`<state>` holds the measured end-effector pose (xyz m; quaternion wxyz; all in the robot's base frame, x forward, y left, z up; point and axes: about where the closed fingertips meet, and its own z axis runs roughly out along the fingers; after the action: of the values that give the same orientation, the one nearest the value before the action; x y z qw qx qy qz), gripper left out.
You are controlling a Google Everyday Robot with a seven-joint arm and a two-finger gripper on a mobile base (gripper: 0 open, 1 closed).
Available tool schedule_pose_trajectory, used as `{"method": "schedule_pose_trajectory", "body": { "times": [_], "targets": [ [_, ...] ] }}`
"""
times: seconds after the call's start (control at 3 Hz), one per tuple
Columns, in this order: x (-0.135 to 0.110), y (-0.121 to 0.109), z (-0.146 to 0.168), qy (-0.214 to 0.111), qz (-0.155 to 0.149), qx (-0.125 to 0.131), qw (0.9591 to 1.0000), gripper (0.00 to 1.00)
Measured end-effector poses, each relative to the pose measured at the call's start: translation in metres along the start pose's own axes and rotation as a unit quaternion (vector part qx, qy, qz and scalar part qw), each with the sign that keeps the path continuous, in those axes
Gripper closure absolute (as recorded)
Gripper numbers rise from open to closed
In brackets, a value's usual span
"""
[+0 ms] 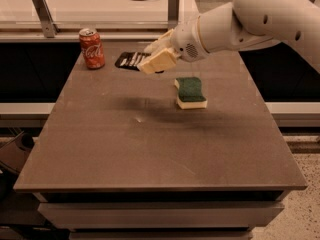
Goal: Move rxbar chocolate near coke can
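The rxbar chocolate [129, 60], a flat black bar with white lettering, is held in the air over the far part of the table, just right of the coke can [92, 48]. The can is red, upright, near the table's far left corner. My gripper [156, 55] is shut on the bar's right end, its cream fingers [158, 61] clamping it above and below. The white arm reaches in from the upper right. A small gap separates the bar from the can.
A green-and-yellow sponge [190, 92] lies on the brown table [150, 149] right of centre, below the arm. A white counter with metal posts [44, 8] and a cable runs behind the table. Floor shows at both sides.
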<state>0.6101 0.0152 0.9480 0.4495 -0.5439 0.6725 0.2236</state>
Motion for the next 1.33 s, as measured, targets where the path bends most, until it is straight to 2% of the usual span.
{"method": "schedule_pose_trajectory", "body": {
  "times": [0.33,0.67,1.33],
  "targets": [
    [-0.013,-0.038,0.003,0.020,0.007,0.044,0.9988,1.00],
    [-0.023,-0.072,0.011,0.039,0.014,0.075,0.9963,1.00],
    [-0.030,-0.112,0.051,0.049,0.016,0.086,0.9950,1.00]
  ]
}}
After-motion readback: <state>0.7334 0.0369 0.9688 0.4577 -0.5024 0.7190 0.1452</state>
